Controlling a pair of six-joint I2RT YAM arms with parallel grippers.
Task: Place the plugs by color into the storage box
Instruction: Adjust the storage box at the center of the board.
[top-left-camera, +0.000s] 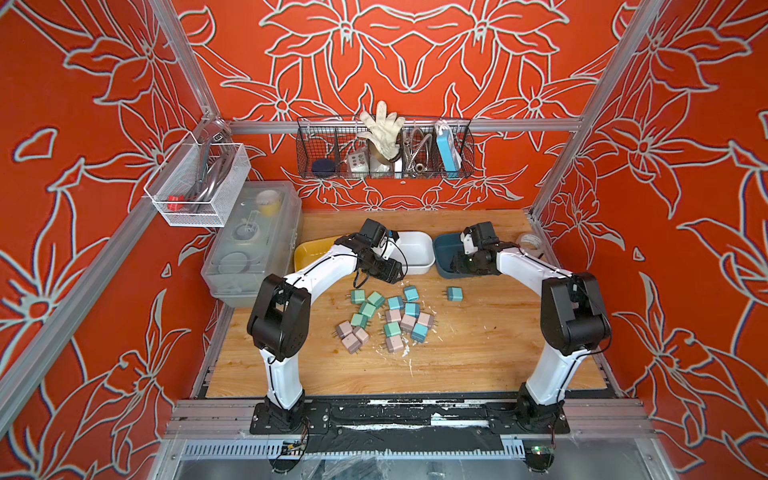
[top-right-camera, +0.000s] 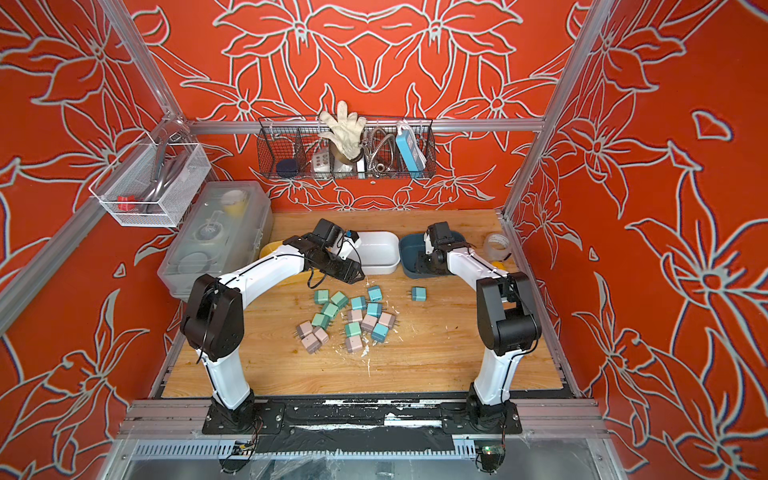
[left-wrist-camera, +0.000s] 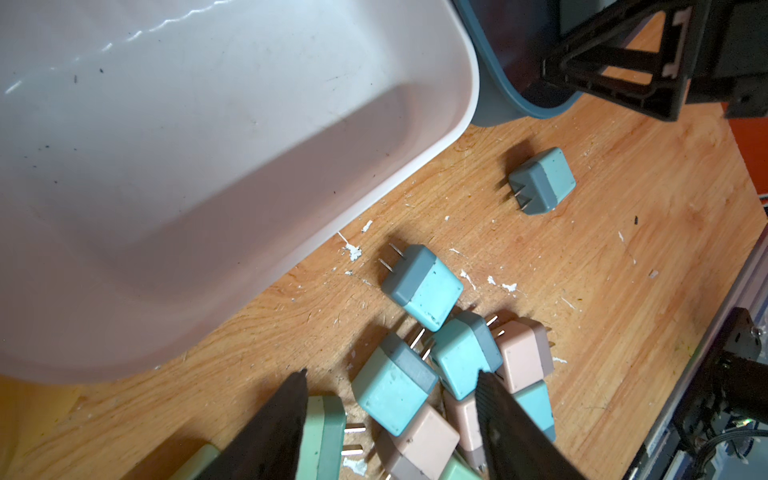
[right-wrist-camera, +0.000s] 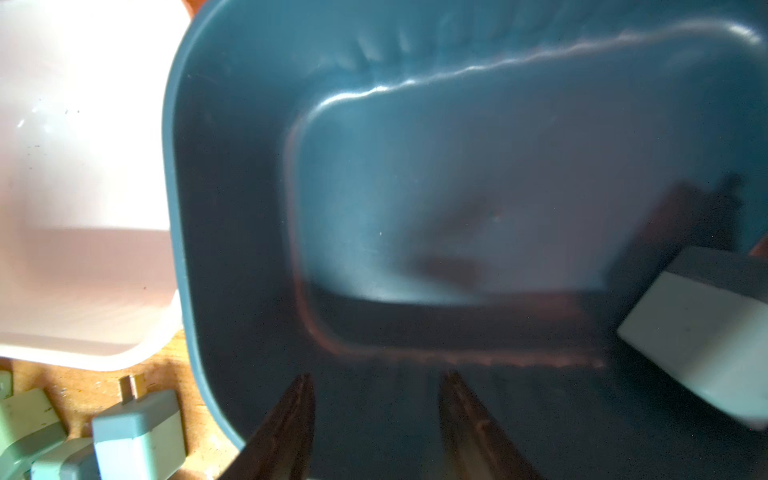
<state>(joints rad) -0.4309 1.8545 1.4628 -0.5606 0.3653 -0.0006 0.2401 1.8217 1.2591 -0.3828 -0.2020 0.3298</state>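
Find the plugs (top-left-camera: 386, 320) heaped on the table (top-left-camera: 478, 357) just in front of the white bin (top-left-camera: 419, 269), and one pale plug (right-wrist-camera: 702, 332) already inside the blue bin (top-left-camera: 444, 259) beside it. Expect light, stiff, slippery cubes; better to grasp across two flat opposite sides, away from the prongs (left-wrist-camera: 392, 255). Note the left gripper (left-wrist-camera: 390, 374) above the heap and the right gripper (right-wrist-camera: 378, 376) over the blue bin, both parted and empty.

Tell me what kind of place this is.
Likely a robot test booth: an aluminium frame with printed red walls, a left arm and right arm at a wooden table, and a wire basket of props.
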